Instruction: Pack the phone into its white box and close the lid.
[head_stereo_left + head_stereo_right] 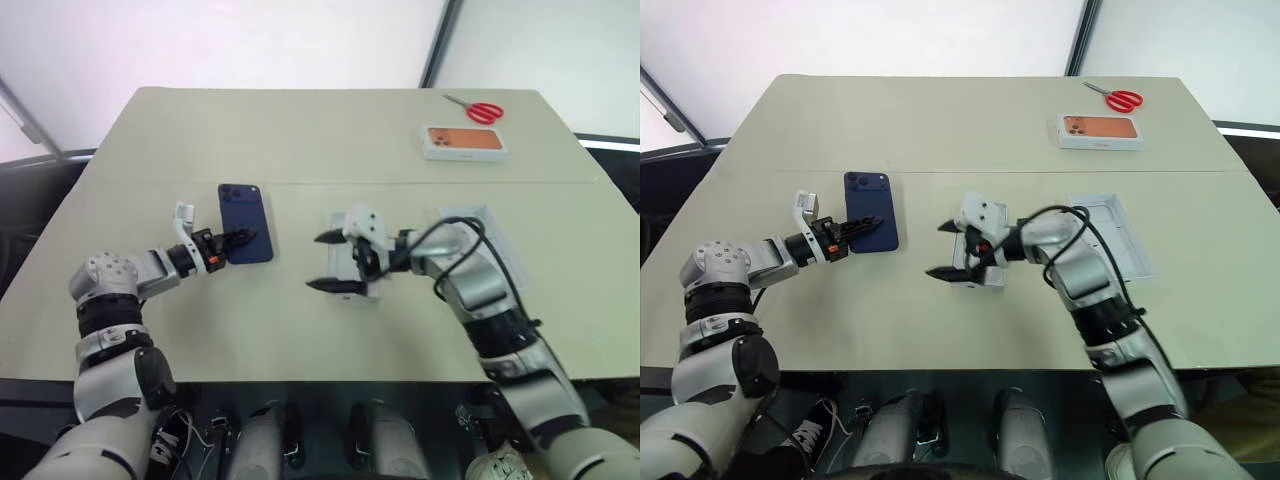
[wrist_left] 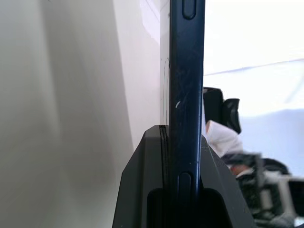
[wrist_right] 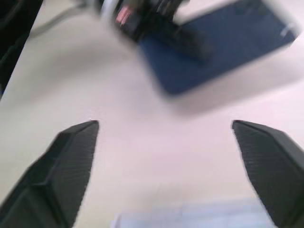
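Note:
The phone [image 1: 244,215], dark navy with its camera cluster at the far left corner, is held back up just over the table, left of its middle. My left gripper [image 1: 243,238] is shut on its near end. In the left wrist view the phone's edge [image 2: 186,90] runs between the two fingers [image 2: 142,175]. My right gripper [image 1: 316,262] is open with nothing between its fingers, a little right of the phone and above the white box [image 1: 352,272], which the hand mostly hides. In the right wrist view the open fingers [image 3: 71,156] face the phone [image 3: 223,47]. A white rimmed shell [image 1: 490,235], seemingly the lid, lies further right.
A white box with an orange phone picture [image 1: 463,141] rests at the far right, with red scissors [image 1: 484,110] behind it. A seam [image 1: 300,184] crosses the beige table [image 1: 300,130]. The table's front edge runs close below both arms.

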